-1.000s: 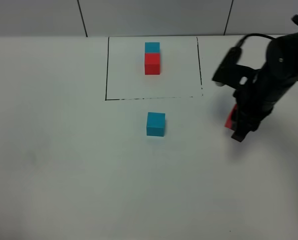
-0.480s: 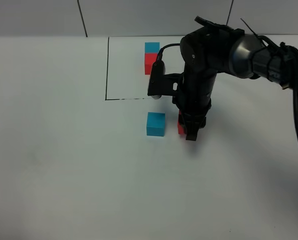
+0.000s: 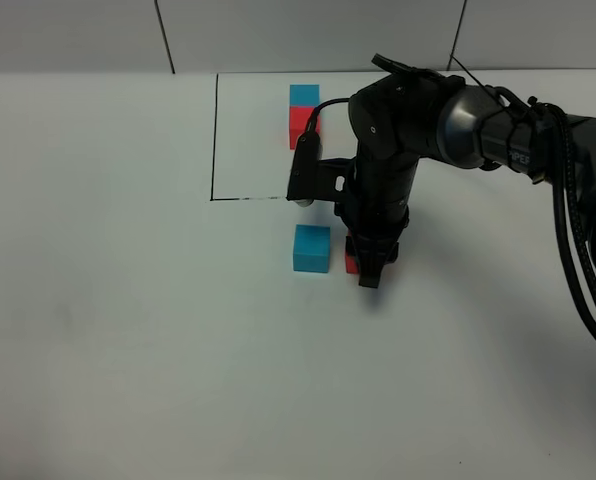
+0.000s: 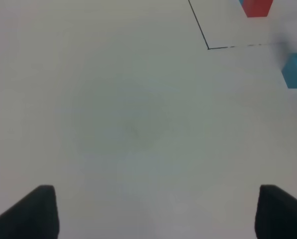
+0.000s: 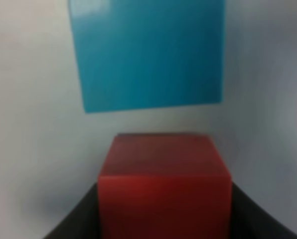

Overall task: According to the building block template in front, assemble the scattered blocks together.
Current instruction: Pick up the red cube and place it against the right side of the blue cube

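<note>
The left hand (image 4: 153,214) hung wide and empty over bare desk (image 4: 113,124). At the far side, the building block template (image 3: 304,115) sat inside its drawn outline (image 3: 215,140), blue far and red near. Nearer, the loose blue cube (image 3: 312,248) lay on the desk, and just right of it the right hand (image 3: 366,262) clamped the red cube (image 3: 351,264) (a slim gap showed between them). Joining seemed under way; matching the template probably called for setting red squarely against blue's near face.
</note>
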`<act>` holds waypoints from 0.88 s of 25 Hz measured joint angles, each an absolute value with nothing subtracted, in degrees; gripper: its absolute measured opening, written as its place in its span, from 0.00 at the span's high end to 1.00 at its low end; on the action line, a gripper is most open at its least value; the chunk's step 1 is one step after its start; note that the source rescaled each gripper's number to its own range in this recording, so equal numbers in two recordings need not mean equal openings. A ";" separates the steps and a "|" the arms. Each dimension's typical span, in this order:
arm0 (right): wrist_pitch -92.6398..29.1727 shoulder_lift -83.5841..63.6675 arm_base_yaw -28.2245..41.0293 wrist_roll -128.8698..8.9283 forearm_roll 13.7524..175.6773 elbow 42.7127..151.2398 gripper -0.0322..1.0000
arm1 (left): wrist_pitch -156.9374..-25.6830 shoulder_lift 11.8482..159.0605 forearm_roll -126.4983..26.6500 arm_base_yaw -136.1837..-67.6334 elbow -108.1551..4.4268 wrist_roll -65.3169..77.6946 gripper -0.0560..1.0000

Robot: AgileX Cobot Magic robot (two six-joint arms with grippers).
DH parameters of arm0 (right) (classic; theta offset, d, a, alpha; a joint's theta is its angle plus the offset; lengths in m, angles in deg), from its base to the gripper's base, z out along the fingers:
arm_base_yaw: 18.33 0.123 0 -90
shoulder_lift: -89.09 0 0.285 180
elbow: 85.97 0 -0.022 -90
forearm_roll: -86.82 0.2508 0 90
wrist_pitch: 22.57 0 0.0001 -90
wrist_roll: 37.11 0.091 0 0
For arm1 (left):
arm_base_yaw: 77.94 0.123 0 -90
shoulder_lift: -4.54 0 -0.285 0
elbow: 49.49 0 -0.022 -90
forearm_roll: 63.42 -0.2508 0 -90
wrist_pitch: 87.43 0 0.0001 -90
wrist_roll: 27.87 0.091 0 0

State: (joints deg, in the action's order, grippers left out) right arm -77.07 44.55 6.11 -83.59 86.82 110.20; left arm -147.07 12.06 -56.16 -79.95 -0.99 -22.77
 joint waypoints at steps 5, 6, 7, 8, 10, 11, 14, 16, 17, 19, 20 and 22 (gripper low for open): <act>-77.07 45.06 6.11 -83.59 86.82 110.48 0.95 | -147.12 12.06 -56.16 -79.95 -0.99 -22.77 0.13; -77.07 45.06 6.11 -83.59 86.82 110.48 0.95 | -147.12 12.06 -56.16 -79.95 -0.99 -22.77 0.13; -76.91 45.11 6.11 -83.59 86.82 110.48 0.95 | -147.12 12.06 -56.16 -79.95 -0.99 -22.77 0.13; -76.64 45.11 6.24 -83.59 86.82 110.48 0.95 | -147.12 12.06 -56.16 -79.95 -0.99 -22.77 0.13; -76.14 45.11 6.41 -83.65 86.82 110.52 0.95 | -147.12 12.06 -56.16 -79.95 -0.99 -22.77 0.13; -76.00 45.11 6.47 -83.65 86.82 110.52 0.95 | -147.12 12.06 -56.16 -79.95 -0.99 -22.77 0.13; -75.89 45.17 6.47 -84.24 86.82 110.52 0.95 | -147.12 12.06 -56.16 -79.95 -0.99 -22.77 0.13; -75.89 45.17 6.53 -84.45 86.82 110.52 0.95 | -147.12 12.06 -56.16 -79.95 -0.99 -22.77 0.13; -75.83 45.17 6.58 -84.46 86.82 110.52 0.95 | -147.12 12.06 -56.16 -79.95 -0.99 -22.77 0.13; -75.58 45.17 7.01 -84.60 86.82 110.54 0.95 | -147.12 12.06 -56.16 -79.95 -0.99 -22.77 0.13; -75.34 45.23 7.22 -84.65 86.82 110.54 0.95 | -147.12 12.06 -56.16 -79.95 -0.99 -22.77 0.13; -75.09 45.24 7.50 -84.79 86.82 110.59 0.95 | -147.12 12.06 -56.16 -79.95 -0.99 -22.77 0.13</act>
State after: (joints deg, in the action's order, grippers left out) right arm -75.09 45.24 7.50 -84.79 86.82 110.59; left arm -147.12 12.06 -56.16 -79.95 -0.99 -22.77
